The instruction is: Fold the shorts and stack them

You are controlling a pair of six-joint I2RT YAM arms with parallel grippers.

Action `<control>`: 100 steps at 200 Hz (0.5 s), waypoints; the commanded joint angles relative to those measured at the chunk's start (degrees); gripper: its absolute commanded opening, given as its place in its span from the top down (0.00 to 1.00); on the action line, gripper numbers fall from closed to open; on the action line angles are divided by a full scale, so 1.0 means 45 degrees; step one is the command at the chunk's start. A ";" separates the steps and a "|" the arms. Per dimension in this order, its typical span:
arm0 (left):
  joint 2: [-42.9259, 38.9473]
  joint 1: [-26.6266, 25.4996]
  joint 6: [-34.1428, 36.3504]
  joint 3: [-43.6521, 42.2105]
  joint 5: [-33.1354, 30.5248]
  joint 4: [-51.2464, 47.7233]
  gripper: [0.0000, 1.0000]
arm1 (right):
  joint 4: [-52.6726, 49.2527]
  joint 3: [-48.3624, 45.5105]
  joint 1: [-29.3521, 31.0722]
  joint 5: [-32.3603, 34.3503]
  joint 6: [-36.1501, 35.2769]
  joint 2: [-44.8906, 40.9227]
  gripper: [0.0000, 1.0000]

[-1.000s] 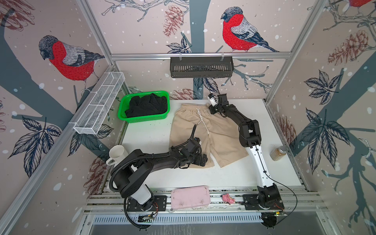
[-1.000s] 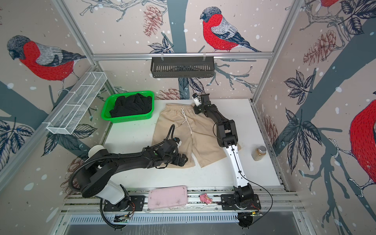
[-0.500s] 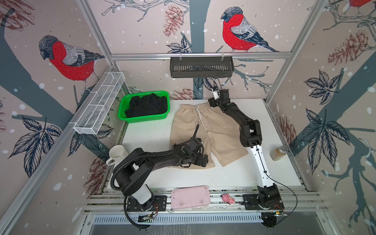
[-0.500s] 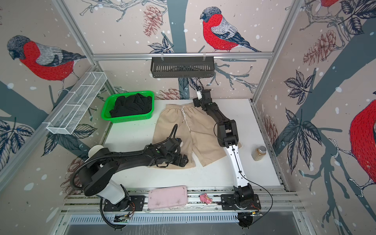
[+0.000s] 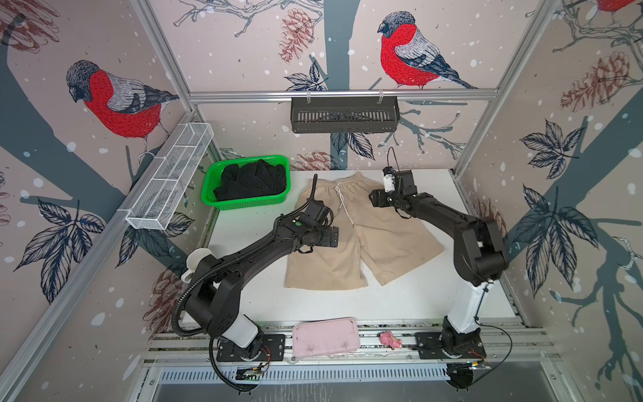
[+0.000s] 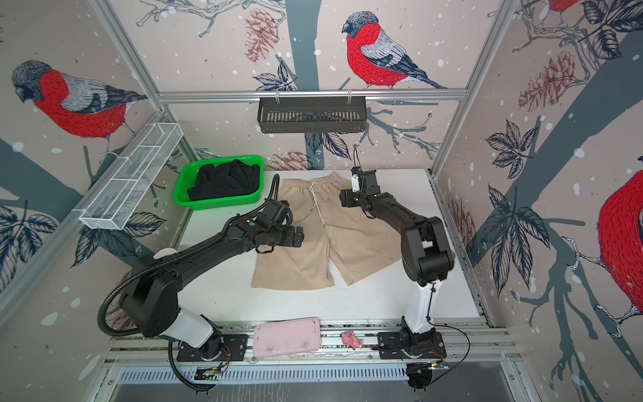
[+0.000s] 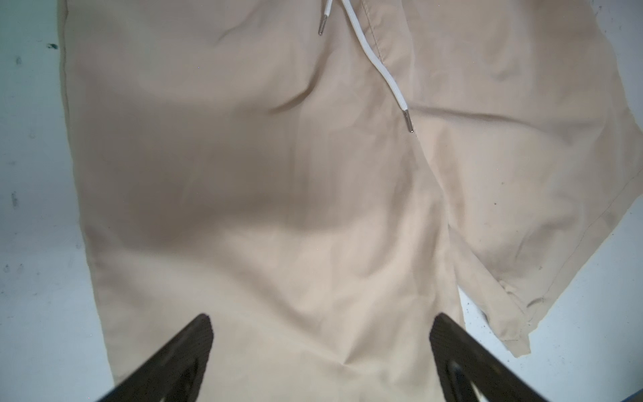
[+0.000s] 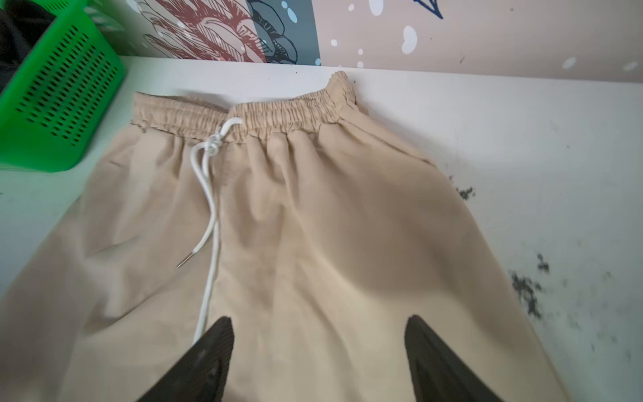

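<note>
The beige shorts (image 5: 351, 229) were spread flat on the white table (image 5: 452, 299), just beside the green basket (image 5: 243, 203) holding the black shorts (image 5: 250, 181). The left gripper (image 7: 320, 348) and the right gripper (image 8: 318, 348) were held above the beige cloth, jaws wide, gripping nothing. A white drawstring (image 8: 208, 195) was seen trailing from the gathered waistband.

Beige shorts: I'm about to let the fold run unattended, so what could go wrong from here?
1. The white drawstring lies loose across the beige shorts; open fingers beside it could snag it.
2. One leg is splayed sideways toward the right arm, so a fold may come out uneven.
3. The black shorts sit bunched in the green basket, so pulling them out could drag it.
</note>
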 commanded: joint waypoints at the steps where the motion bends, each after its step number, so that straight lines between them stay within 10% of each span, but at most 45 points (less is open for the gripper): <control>1: -0.0122 0.0613 0.0331 -0.0679 -0.0234 0.0145 0.02 | -0.0544 -0.2084 0.0326 0.0908 0.1163 -0.1132 0.20; 58: -0.0695 0.0770 0.0374 -0.3732 0.4225 0.3082 0.02 | -0.0029 -0.4249 -0.0298 0.1462 0.1390 -0.1952 0.21; 100: -0.0559 -0.0757 0.0292 -0.4345 0.3426 0.2696 0.02 | 0.0280 -0.3493 -0.0303 0.0934 0.1366 -0.0630 0.21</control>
